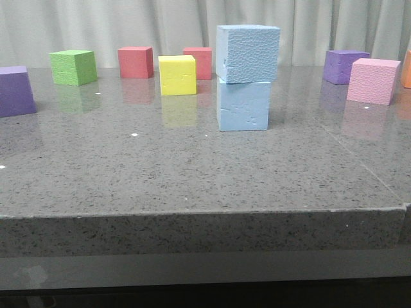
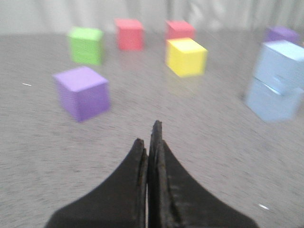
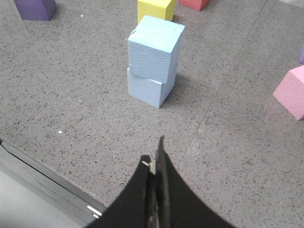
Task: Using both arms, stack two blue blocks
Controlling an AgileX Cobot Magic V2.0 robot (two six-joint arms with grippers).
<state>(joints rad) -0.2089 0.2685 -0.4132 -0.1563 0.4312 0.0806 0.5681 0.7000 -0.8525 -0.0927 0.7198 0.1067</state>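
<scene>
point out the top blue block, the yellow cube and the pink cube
top blue block (image 1: 248, 54), front view, middle of its pebbled front face
yellow cube (image 1: 177, 77), front view, centre of its front face
pink cube (image 1: 371, 83), front view, centre of its front face

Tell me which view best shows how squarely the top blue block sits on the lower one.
The right wrist view: from above, the top blue block sits twisted on the lower blue block. The front view shows only a slight overhang; the left wrist view is blurred.

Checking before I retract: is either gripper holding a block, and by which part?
Nothing is held. The left gripper and right gripper are both shut on nothing, clear of the stacked blue blocks.
</scene>
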